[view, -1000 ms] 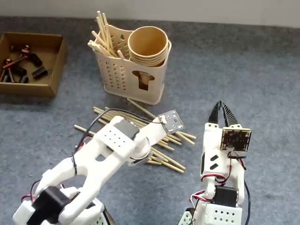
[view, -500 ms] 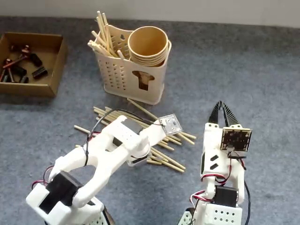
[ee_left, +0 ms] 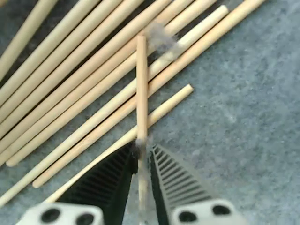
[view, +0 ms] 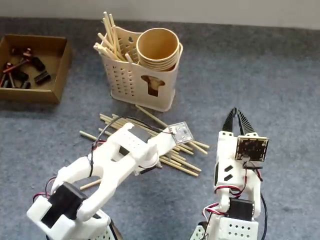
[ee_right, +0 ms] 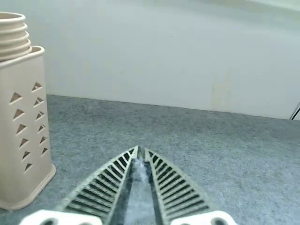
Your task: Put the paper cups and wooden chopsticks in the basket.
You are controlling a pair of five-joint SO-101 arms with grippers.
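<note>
One chopstick [ee_left: 141,89]: pinched in the left gripper [ee_left: 143,150], in front of the basket [view: 137,82], crossing over the loose chopsticks [ee_left: 70,93].
Loose chopsticks: lying flat on the grey surface [view: 280,85], near the front of the basket.
Paper cups [view: 158,47]: stacked inside the basket.
More chopsticks [view: 110,35]: standing in the basket, beside the cups.
Right gripper [ee_right: 139,151]: closed tight, holding nothing, well apart from the basket.
Brown box [view: 59,70]: off to one side of the basket, with small dark parts inside.

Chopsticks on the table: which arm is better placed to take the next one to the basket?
Left arm. Its jaws are shut on one chopstick, right over the loose pile. The right arm has its jaws shut on nothing, off to the side of the pile.
</note>
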